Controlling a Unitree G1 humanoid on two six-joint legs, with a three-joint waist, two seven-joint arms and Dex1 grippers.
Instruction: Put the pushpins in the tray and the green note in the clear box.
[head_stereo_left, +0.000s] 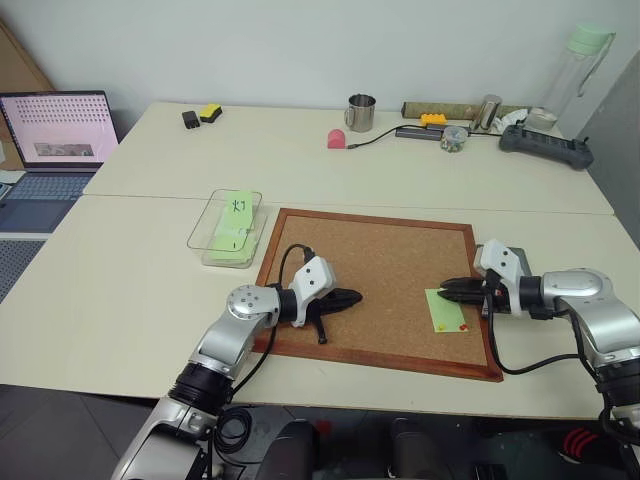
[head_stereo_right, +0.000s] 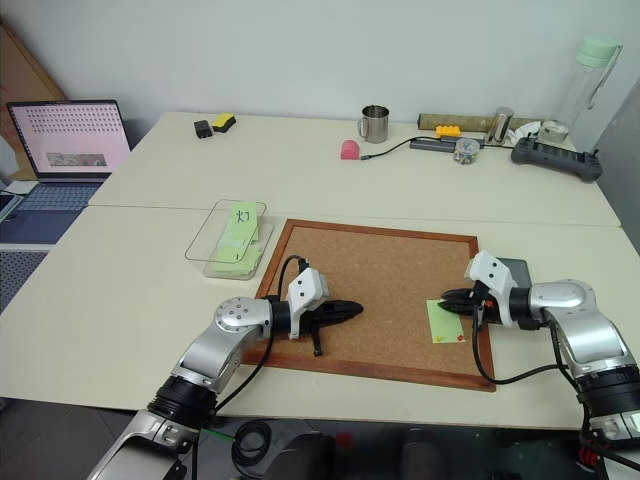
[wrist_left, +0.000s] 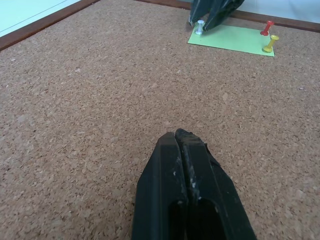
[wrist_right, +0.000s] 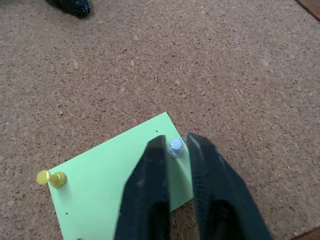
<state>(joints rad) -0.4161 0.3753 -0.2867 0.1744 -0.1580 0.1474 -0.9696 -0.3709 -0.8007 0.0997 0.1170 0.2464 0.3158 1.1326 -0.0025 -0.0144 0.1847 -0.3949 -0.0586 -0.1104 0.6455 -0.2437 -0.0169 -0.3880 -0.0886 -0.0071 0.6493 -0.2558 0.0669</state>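
The right gripper (wrist_right: 175, 150) is closing on a pale pin (wrist_right: 175, 147) at one corner of the green note (wrist_right: 120, 175), which lies by the right edge of the cork board (head_stereo_left: 380, 260). The pin head is seen between the two fingertips, not yet pinched, so the step in hand is judged to be pulling this pin out. A straight pull along the pin's shaft is called for, so that the note is not torn or dragged. A yellow pin (wrist_right: 52, 178) and a red pin (wrist_left: 267, 26) are stuck at the note's other end, so it should stay put. The grip must be firm on such a small head. The left gripper (wrist_left: 186, 145) is shut, empty, over the board's near-left part. The clear box (head_stereo_left: 226, 228) lies just off the board's far-left corner.
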